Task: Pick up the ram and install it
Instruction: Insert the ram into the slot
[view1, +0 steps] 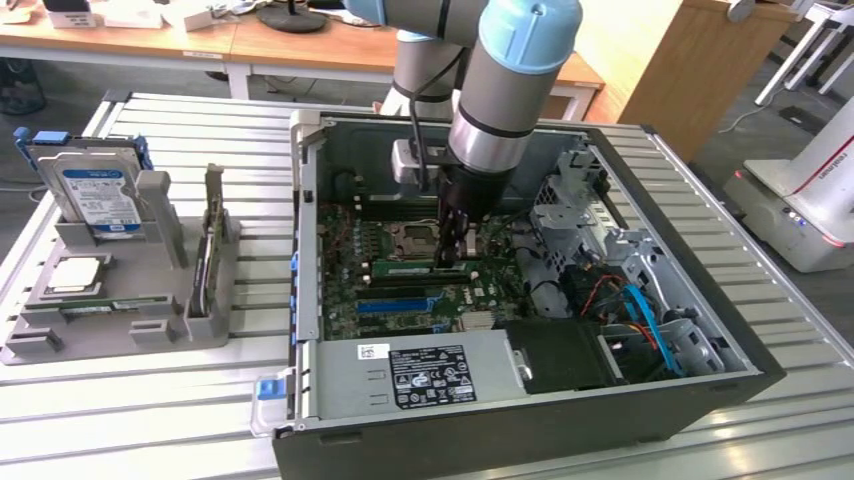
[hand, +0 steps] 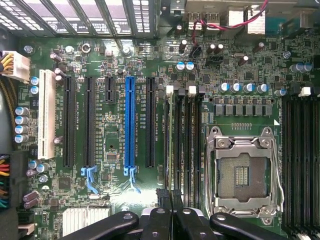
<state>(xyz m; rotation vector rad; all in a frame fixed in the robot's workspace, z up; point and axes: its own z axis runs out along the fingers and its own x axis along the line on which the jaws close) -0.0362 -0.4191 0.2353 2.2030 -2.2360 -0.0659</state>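
Wrist view: tool (hand: 169, 202) closed, poised over the ram (view1: 404, 268) directly beneath it; advisable to keep it square to the slot (hand: 171, 140), pressing evenly.

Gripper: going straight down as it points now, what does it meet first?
Probably the ram standing in the memory slots, directly beneath the shut gripper; whether they already touch is unclear.

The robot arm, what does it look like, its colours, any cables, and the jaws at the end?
The arm is a thick silver-grey tube with a light blue joint cap and a dark band near its lower end. A black cable runs down beside it. The jaws are black, carried on rounded black link bars with round pivot bolts.
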